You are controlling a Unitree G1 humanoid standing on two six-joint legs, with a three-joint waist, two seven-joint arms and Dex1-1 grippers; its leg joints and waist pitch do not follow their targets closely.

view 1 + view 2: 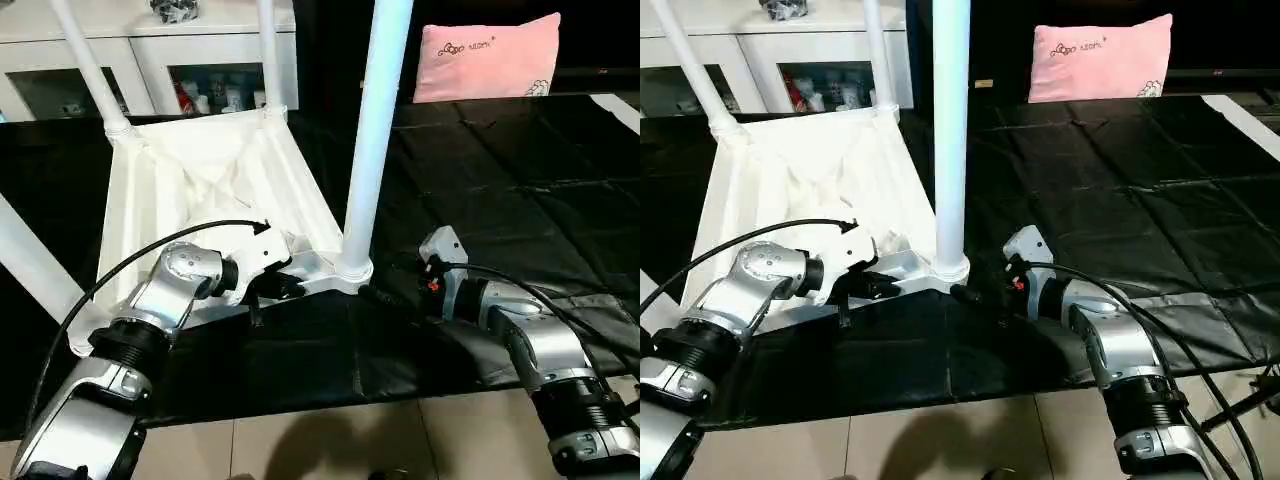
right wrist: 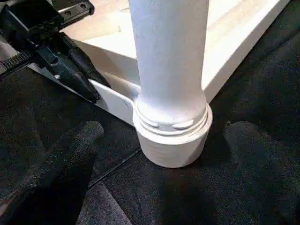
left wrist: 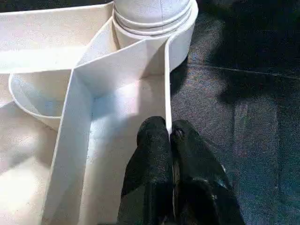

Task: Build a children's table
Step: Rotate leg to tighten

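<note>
Black fingers of the left tool are pressed shut on the thin side wall of the upturned children's table, near its corner socket. At that socket the right tool is held wide open, one finger on either side, apart from the white leg standing upright in it. The table is laid on a black sheet, with a pink pillow and a white cabinet beyond.

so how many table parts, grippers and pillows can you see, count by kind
tabletop: 1
legs: 4
grippers, left gripper and right gripper: 2
pink pillow: 1
total: 8
</note>
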